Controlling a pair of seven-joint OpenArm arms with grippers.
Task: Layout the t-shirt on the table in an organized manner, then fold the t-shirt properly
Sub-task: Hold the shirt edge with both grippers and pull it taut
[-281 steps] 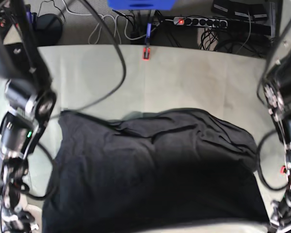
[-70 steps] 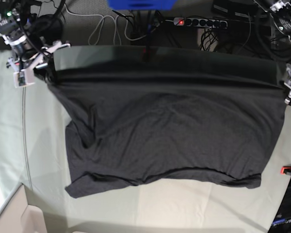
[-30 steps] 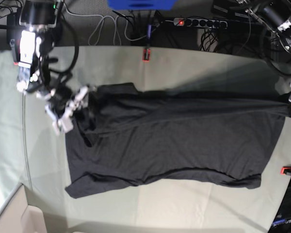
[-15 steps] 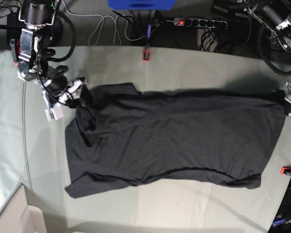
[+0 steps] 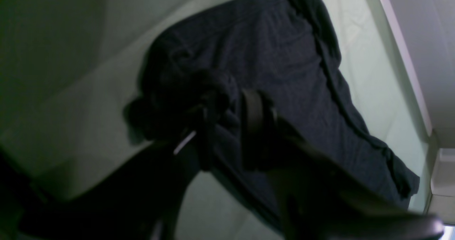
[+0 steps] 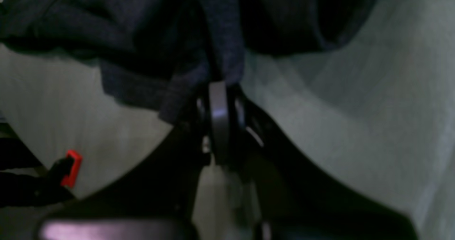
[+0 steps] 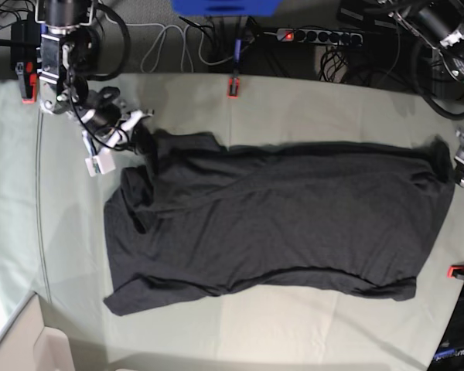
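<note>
since a moment ago the right pincer [image 7: 133,130] clamps shut on the black cotton t-shirt [image 7: 278,216] at ten o'clock; left pincer [image 5: 227,126] part-open astride fabric, a tug could bunch it.

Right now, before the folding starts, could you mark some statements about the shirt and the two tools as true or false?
1. The t-shirt lies on the table with a plain black side up. True.
2. The right tool is shut on the t-shirt's edge. True.
3. The t-shirt is already folded in half. False: it lies spread out, only bunched at the corner near the right tool.
4. The left tool has its fingers pressed together. False: they stand apart above the fabric.
5. A red clamp sits at the table's far edge. True.
</note>
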